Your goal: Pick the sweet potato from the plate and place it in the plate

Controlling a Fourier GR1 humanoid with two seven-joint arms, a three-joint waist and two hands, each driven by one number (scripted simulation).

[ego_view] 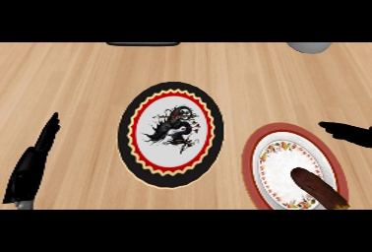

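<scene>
Dark reddish-brown sweet potato (318, 188) lies on red-rimmed floral plate (253, 152); right robot hand (349, 132) hovers above w/ fingers straight, holding nothing; left robot hand (33, 162) open too.

Right hand (347, 133) cut off by the right edge, only dark fingers showing, red-rimmed plate (256, 147) and sweet potato (317, 187) clipped at the near edge, grey rounded object (309, 47) and dark flat object (143, 44) cropped at the far edge, unidentifiable
</scene>
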